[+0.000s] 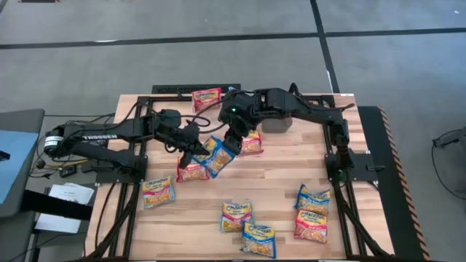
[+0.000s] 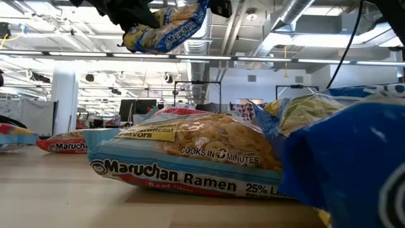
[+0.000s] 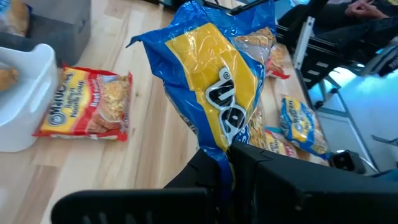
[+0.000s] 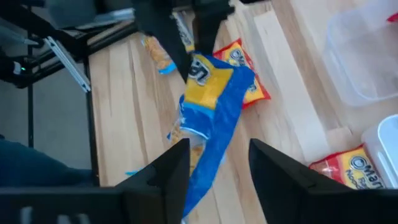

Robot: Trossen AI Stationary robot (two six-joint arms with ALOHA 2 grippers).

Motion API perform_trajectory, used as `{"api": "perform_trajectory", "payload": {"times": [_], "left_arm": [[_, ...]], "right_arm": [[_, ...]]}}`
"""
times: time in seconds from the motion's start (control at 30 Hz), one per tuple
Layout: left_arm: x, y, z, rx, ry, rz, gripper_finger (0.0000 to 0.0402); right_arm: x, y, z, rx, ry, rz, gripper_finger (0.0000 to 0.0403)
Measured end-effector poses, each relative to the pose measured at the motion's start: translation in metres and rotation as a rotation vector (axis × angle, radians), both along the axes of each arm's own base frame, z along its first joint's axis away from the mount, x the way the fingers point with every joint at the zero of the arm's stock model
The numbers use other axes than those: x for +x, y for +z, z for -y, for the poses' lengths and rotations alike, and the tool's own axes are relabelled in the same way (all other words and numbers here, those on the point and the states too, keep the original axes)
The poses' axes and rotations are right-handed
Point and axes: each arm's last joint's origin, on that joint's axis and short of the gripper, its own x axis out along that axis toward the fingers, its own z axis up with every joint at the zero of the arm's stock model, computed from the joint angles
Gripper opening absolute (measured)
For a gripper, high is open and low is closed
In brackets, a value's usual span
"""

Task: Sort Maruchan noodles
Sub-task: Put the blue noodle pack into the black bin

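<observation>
**Mia:** Where is the noodle pack right now?

**Sam:** The blue pack (image 1: pixel 218 156) is up in the air, above the middle of the tabletop (image 1: pixel 277 185), a bit toward the back edge. The left end effector (image 1: pixel 198 150) is pinched tight on one end of it. The right end effector (image 4: pixel 214 163) has its fingers apart, one on each side of the other end. It does not look like it is gripping.

**Mia:** So what could go wrong?

**Sam:** The pack hangs from just one pinched edge. The wrapper is thin and slippery, so I think it could slide out and drop.

**Mia:** Where would it land?

**Sam:** Maybe on the red pack (image 1: pixel 191 172) right under it. Then two kinds would be piled up.

**Mia:** Anything else?

**Sam:** If the right fingers close while the left ones hold on and both arms pull, the wrapper could rip or the noodles could crack. The two arms are also very close and could bump.

**Mia:** And the other packs?

**Sam:** More packs lie near the front edge (image 1: pixel 247 225) and the front right corner (image 1: pixel 312 211). One red pack (image 1: pixel 206 97) sits at the back edge.
</observation>
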Motion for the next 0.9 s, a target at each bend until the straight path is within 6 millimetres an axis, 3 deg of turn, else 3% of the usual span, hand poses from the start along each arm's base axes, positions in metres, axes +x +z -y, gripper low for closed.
{"api": "perform_trajectory", "payload": {"times": [0.27, 0.9], "left_arm": [[0.000, 0.000, -0.001, 0.045, 0.034, 0.001, 0.0000], [0.004, 0.008, -0.005, 0.101, 0.111, 0.083, 0.0000]], "right_arm": [[0.004, -0.003, 0.012, 0.013, -0.017, 0.037, 0.0248], [0.022, -0.030, 0.018, 0.070, 0.006, -0.037, 0.0238]]}}
